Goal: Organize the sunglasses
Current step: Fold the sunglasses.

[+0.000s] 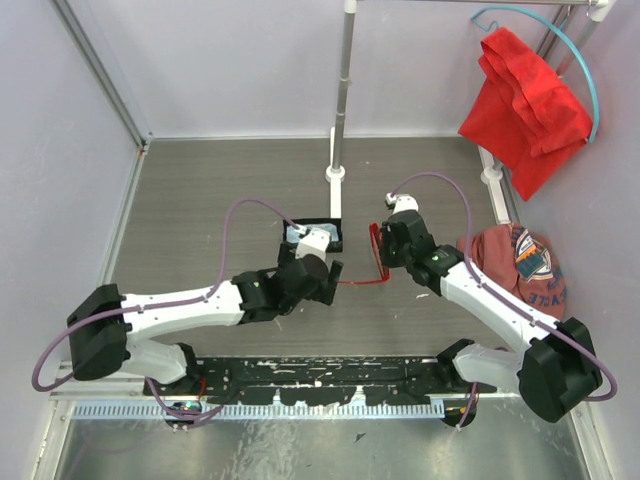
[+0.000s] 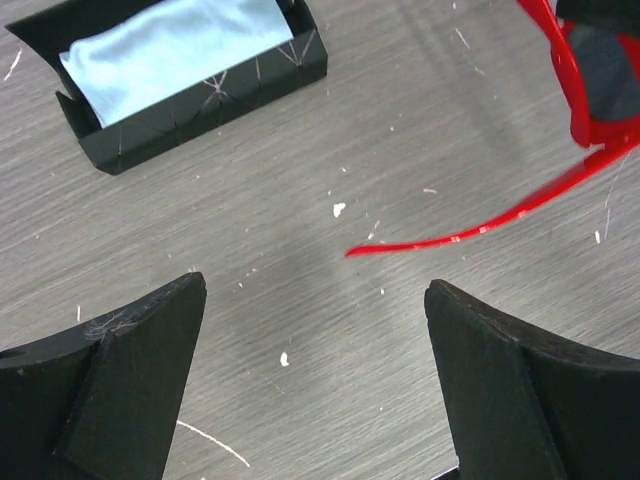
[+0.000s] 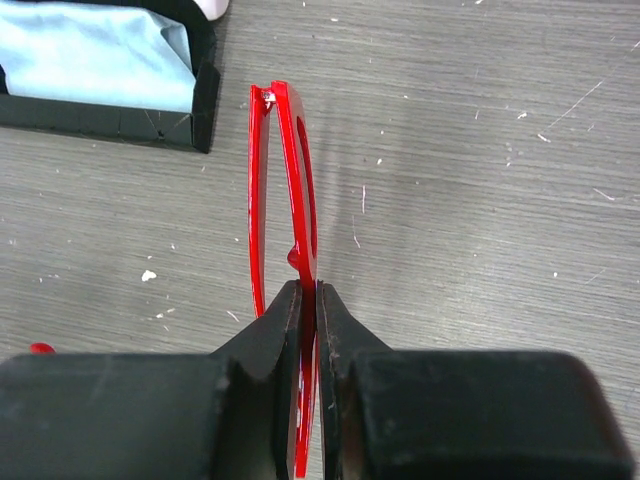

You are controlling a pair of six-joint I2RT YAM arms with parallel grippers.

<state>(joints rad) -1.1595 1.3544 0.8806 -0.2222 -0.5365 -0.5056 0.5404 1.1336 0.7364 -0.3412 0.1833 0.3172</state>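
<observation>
Nearest the lens, along the bottom of the top view: two arms on a black rail, both reaching up toward mid-frame over the grey table (image 1: 200,200). Left gripper (image 1: 334,272) just left of centre, jaws spread fully apart, nothing between them. Right gripper (image 1: 386,250) just right of centre, pinched tight on the front of the sunglasses (image 1: 373,240).

Black case (image 1: 318,221) just above the left gripper, open, with a pale blue cloth (image 1: 295,233) lying inside. Sunglasses at centre, just right of the case, held on edge; cannot tell whether touching the table. In the right wrist view, one slim arm seemingly folded flat along the frame. In the left wrist view, the other arm sticking out from upper right toward mid-frame, its tip apart from both spread fingers.

Probably mid-fold: one arm in, one yet to close. Next move likely calls for bringing the left gripper against that free arm and swinging it gently inward while holding the right-hand pinch steady, then lowering the folded pair into the case onto the cloth. Thin plastic by the look of it, so little force.

Counted, big to small: two arms, one table, one red garment (image 1: 525,100) hanging upper right, one crumpled shirt at the right edge, one case, one pair of sunglasses, one cloth.
</observation>
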